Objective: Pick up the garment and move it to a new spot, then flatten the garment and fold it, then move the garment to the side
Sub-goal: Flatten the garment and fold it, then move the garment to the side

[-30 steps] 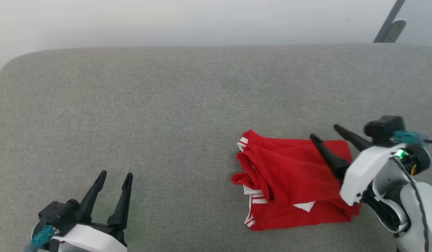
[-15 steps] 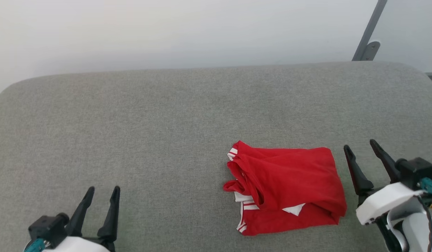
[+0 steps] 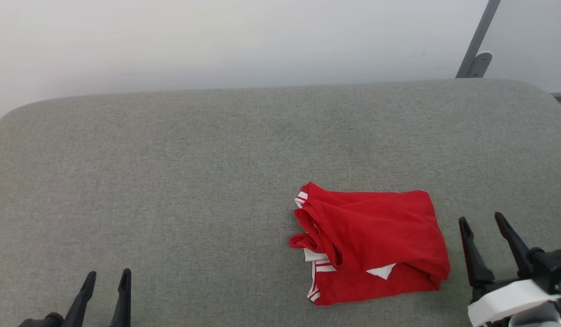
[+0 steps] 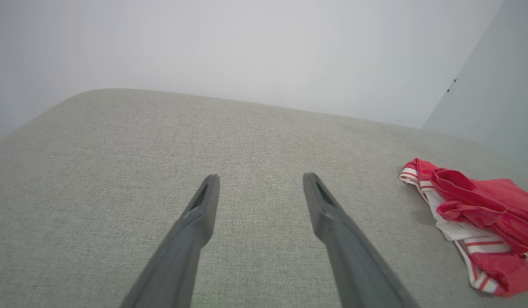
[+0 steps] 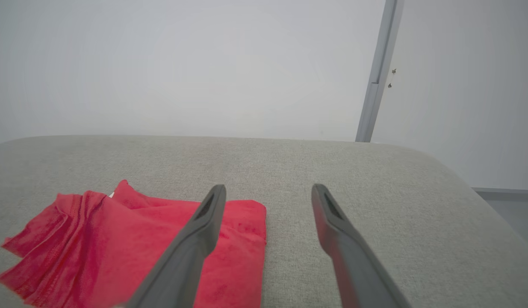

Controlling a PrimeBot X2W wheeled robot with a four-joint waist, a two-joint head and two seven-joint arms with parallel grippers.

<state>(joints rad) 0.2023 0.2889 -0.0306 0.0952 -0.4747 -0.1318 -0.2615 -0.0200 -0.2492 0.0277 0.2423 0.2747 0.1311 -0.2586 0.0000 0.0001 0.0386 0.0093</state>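
Folded red garment (image 3: 375,245); striped trim (image 4: 479,247) (left wrist view)

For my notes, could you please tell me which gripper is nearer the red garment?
Right. The right gripper, jaws open, sits just right of the garment, apart; the left gripper is far to its left.

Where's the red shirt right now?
In the head view the folded garment lies on the grey fabric surface, right of centre, just left of the open right hand and apart from it.

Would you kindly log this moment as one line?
red white-trimmed T-shirt: folded, on grey fabric surface | left gripper: open, empty | right gripper: open, empty
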